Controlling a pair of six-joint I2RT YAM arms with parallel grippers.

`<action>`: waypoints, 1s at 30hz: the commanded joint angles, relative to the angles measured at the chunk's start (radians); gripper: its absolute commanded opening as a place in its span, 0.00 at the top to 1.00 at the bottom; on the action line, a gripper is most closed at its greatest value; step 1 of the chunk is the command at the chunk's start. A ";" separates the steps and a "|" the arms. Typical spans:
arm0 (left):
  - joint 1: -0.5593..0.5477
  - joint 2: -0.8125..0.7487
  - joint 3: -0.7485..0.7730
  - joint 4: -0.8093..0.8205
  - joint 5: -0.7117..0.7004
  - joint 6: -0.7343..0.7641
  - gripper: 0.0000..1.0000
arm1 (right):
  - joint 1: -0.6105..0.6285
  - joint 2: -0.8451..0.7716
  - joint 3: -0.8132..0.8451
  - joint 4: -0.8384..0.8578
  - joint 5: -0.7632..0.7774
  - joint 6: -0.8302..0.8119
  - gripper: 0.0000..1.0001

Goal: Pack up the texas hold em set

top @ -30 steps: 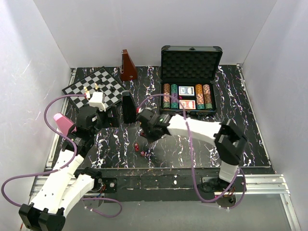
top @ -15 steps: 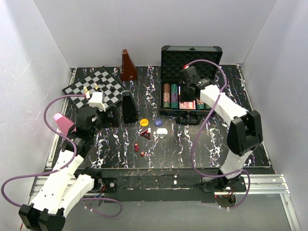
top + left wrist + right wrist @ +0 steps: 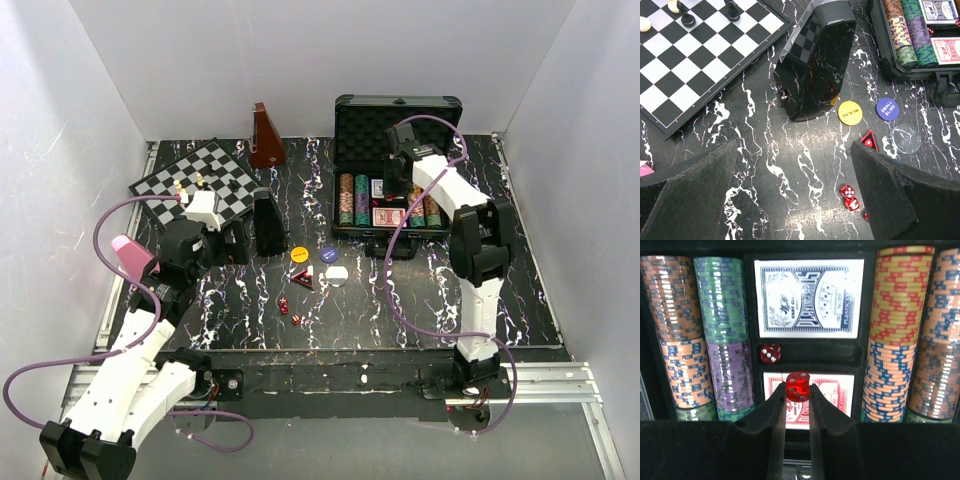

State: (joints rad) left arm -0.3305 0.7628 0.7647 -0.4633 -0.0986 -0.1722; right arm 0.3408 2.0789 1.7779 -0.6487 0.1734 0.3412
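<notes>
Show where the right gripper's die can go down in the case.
Bare: the slot between blue deck and red deck, right of the seated die. Crowded: chip rows fill both sides. The right gripper pinches the held die over the red deck.

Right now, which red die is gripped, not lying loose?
The red die pinched in the right gripper over the red card deck; another die rests in the case, other dice on the table.

A robot lab's test booth — plain white walls [image 3: 300, 60] box in a black marbled table [image 3: 520, 270], metal rails [image 3: 560, 378] along its near edge — purple cables [image 3: 96, 232] looping loose.
</notes>
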 commanded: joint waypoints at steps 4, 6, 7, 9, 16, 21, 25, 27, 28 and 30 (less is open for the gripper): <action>-0.002 0.007 0.015 0.014 -0.001 0.005 0.02 | -0.005 0.075 0.121 -0.008 0.006 -0.037 0.99; -0.002 0.007 0.015 0.014 -0.001 0.005 0.02 | -0.005 0.087 0.126 -0.012 0.006 -0.039 0.99; -0.002 0.007 0.015 0.014 -0.001 0.005 0.02 | -0.006 0.090 0.126 -0.011 0.008 -0.038 0.99; -0.002 0.009 0.015 0.014 -0.001 0.005 0.02 | -0.005 0.095 0.120 -0.009 0.009 -0.038 0.99; -0.002 0.009 0.015 0.014 0.004 0.005 0.02 | -0.006 0.107 0.098 0.029 -0.009 -0.079 0.99; -0.002 0.006 0.015 0.014 0.000 0.007 0.02 | -0.006 0.136 0.118 0.018 -0.015 -0.093 0.99; -0.002 0.006 0.015 0.014 -0.001 0.007 0.02 | -0.006 0.145 0.109 0.027 -0.029 -0.096 0.99; -0.002 0.006 0.013 0.014 -0.001 0.007 0.02 | -0.006 0.147 0.104 0.030 -0.034 -0.094 0.99; -0.002 0.006 0.013 0.014 0.000 0.007 0.02 | -0.006 0.147 0.101 0.034 -0.037 -0.094 0.99; -0.002 0.006 0.013 0.014 -0.001 0.007 0.02 | -0.006 0.147 0.097 0.041 -0.046 -0.094 0.99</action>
State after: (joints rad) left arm -0.3305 0.7727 0.7647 -0.4633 -0.0967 -0.1719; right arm 0.3397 2.2337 1.8606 -0.6369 0.1501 0.2581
